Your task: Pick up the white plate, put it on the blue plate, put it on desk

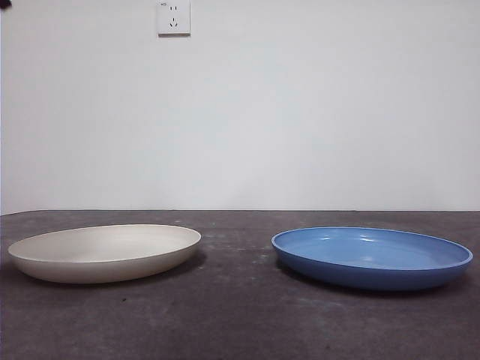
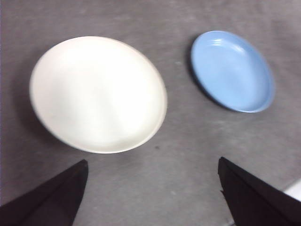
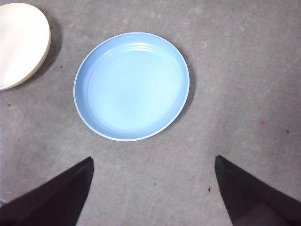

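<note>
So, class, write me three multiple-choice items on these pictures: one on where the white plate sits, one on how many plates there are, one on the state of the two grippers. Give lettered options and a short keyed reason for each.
1. Where is the white plate?
A. Stacked on the blue plate
B. On the desk, apart from the blue plate
C. Held in a gripper

2. How many plates are in view?
A. One
B. Two
C. Three

3. What state are the grippers in?
A. Both open, holding nothing
B. Left shut on the white plate
C. Right shut on the blue plate

Key:
1 B: bare desk shows between it and the blue plate.
2 B: only one cream and one blue plate appear.
3 A: the left gripper and the right gripper both show jaws spread wide, above the plates.
</note>
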You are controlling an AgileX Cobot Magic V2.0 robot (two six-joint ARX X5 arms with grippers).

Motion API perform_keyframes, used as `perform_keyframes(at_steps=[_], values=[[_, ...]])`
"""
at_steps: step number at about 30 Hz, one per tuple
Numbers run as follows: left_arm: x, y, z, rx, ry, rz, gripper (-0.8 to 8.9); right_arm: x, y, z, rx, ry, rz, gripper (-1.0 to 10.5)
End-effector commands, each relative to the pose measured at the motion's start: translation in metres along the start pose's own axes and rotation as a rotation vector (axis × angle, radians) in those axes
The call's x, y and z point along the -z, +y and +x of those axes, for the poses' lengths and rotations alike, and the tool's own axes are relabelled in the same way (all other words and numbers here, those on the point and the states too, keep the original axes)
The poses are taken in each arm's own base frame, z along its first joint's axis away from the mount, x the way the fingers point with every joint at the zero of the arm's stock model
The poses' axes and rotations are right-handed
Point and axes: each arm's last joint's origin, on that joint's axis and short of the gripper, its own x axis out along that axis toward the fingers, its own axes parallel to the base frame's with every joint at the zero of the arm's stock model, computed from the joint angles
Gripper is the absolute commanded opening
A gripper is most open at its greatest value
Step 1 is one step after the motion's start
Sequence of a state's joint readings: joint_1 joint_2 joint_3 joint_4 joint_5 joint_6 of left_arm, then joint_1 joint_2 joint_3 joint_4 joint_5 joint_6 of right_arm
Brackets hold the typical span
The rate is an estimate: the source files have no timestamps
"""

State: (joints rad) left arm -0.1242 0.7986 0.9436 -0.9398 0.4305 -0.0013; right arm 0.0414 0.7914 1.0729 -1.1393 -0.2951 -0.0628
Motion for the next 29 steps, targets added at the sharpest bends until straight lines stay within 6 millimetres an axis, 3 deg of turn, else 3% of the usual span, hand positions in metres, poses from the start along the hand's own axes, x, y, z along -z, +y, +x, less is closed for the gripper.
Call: perform_keyframes(at_steps=[1, 8, 16, 29], values=[[-0.01, 0.003, 0.007, -0.021, 0.001, -0.021, 4.4, -0.004, 0.001, -0.003, -0.005, -0.02, 0.002, 4.1], [-0.025, 0.021, 0.042, -0.113, 0.093, -0.07, 4.38, -0.004, 0.001, -0.003, -0.005, -0.021, 0.002, 4.1], [-0.036, 0.048, 0.098, -0.198, 0.184, -0.102, 4.38, -0.005, 0.001, -0.003, -0.006, -0.03, -0.003, 4.1], [-0.035, 0.082, 0.166, -0.282, 0.256, -0.117, 4.38, -0.006, 0.004, -0.002, -0.021, -0.037, -0.022, 4.1]])
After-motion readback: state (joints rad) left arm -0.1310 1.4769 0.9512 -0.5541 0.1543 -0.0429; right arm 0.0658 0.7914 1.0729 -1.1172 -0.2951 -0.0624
